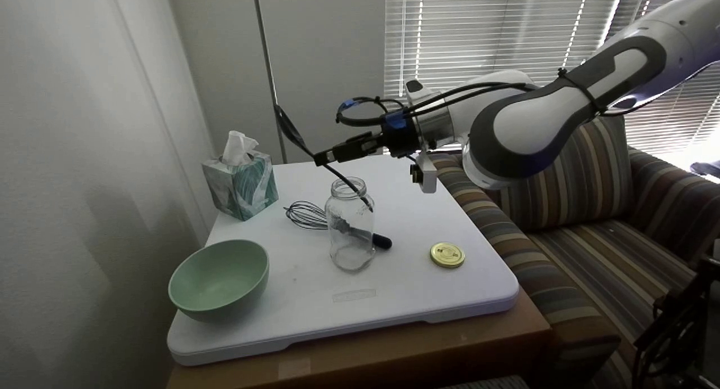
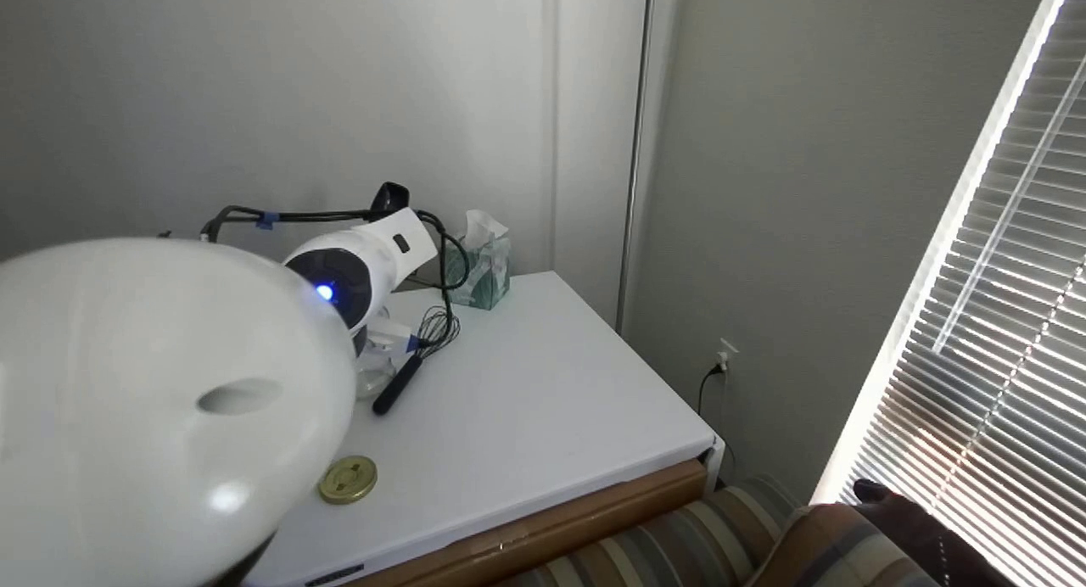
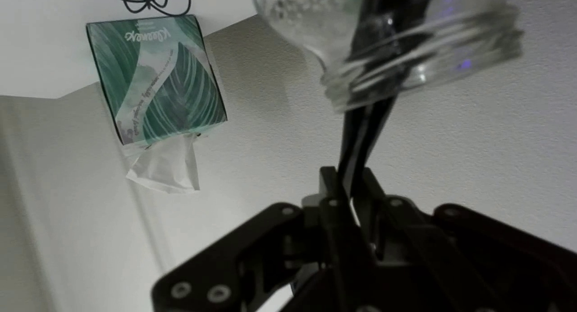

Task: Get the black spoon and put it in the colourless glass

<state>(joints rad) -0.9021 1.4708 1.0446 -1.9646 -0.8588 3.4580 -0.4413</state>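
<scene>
The black spoon slants in the air in an exterior view, its bowl (image 1: pixel 288 127) up at the left and its handle (image 1: pixel 340 177) running down to the right. My gripper (image 1: pixel 322 158) is shut on the handle, just above the colourless glass (image 1: pixel 351 243), which stands upright. The lower handle passes through the glass mouth, its end near the shoulder inside. In the wrist view the handle (image 3: pixel 363 136) leaves the fingertips (image 3: pixel 347 179) and enters the glass rim (image 3: pixel 419 64). The spoon bowl (image 2: pixel 390 198) and part of the glass (image 2: pixel 373 377) show behind the arm, which hides the gripper there.
The whisk (image 1: pixel 382 242) lies behind the glass. A pale-green bowl (image 1: pixel 219 279) stands front left, a tissue box (image 1: pixel 242 186) back left. A gold lid (image 1: pixel 448 254) lies right of the glass on the white table (image 1: pixel 304 316). A striped sofa (image 1: pixel 540 282) adjoins the table.
</scene>
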